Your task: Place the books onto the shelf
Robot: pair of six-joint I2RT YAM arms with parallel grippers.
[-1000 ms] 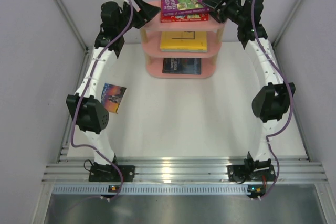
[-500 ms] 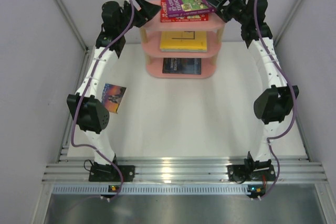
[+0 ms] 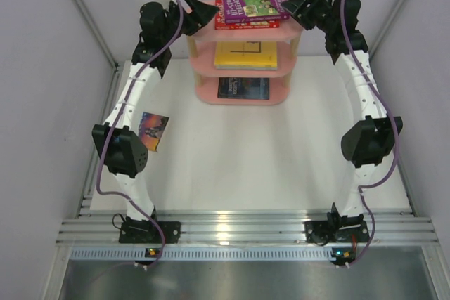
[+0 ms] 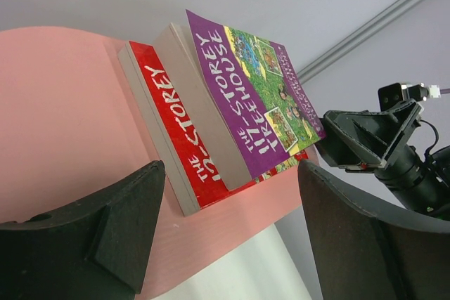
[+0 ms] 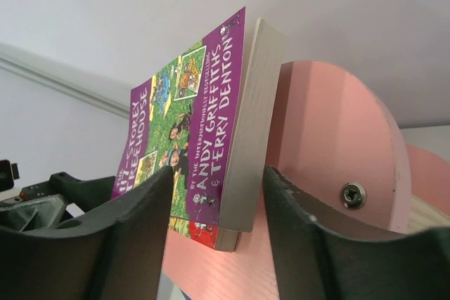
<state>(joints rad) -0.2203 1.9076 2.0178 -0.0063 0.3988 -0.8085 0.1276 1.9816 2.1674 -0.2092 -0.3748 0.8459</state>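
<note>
Both arms stretched forward, wrists high and turned inward, facing each other. On the left arm, left gripper (image 3: 199,10) has jaws wide apart, the ends of the stacked red and purple books in view between. On the right, right gripper (image 5: 214,173) fingers straddle the purple book (image 5: 190,117) corner, clamp unclear.

My overhead camera sits above and behind the arm bases (image 3: 149,230), looking down over the whole table (image 3: 246,166). My two wrist cameras face each other, close across the top of the pink shelf (image 4: 56,117), sharing the purple book (image 4: 260,96).
</note>
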